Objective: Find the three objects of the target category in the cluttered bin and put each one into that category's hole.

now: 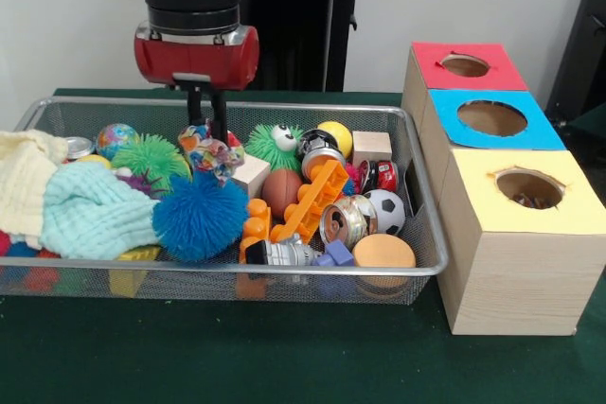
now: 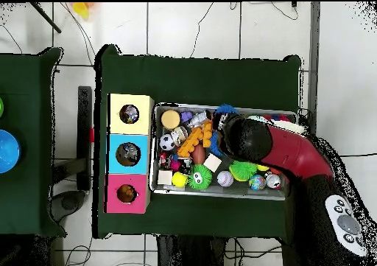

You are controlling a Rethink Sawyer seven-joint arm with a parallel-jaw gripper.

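My gripper (image 1: 207, 130) hangs into the wire bin (image 1: 284, 269) left of centre, its two black fingers close together. Their tips touch the top of a multicoloured patterned soft toy; I cannot tell whether they hold it. Around it lie a blue spiky ball (image 1: 199, 218), a green spiky ball (image 1: 151, 158), a brown ball (image 1: 281, 188) and a soccer ball (image 1: 385, 210). In the overhead view the red arm (image 2: 283, 149) covers the gripper. Three boxes with holes stand beside the bin: red (image 1: 502, 68), blue (image 1: 540, 130), yellow (image 1: 568, 210).
Yellow and mint cloths (image 1: 80, 210) fill the bin's left end. An orange toy (image 1: 312, 201), metal cans (image 1: 343, 222), wooden blocks (image 1: 371, 147), a yellow ball (image 1: 335, 136) and an orange disc (image 1: 383, 253) crowd the right part. The boxes (image 2: 130, 154) stand close against the bin's end.
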